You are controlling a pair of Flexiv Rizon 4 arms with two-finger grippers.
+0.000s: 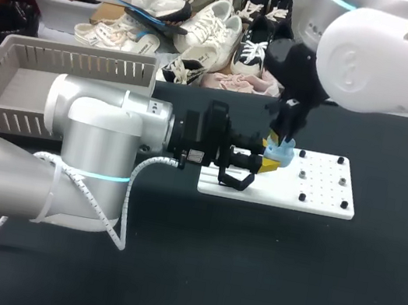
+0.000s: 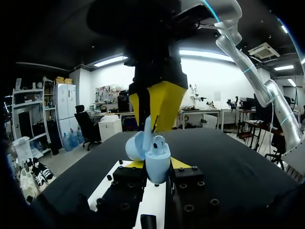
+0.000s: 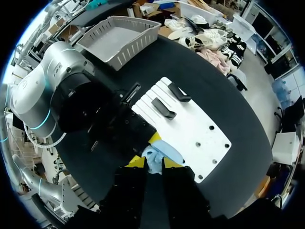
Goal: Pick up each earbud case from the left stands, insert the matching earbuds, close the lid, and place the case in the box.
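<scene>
An earbud is seated in the unclosed, unboxed case gripped by the left hand; the right hand's grip cannot be told.

At the frame's centre, a pale blue earbud case sits just ahead of the right gripper, at the edge of a white board bearing two black stands. The silver left arm meets the case from the rim, with a grey basket beyond it.
</scene>
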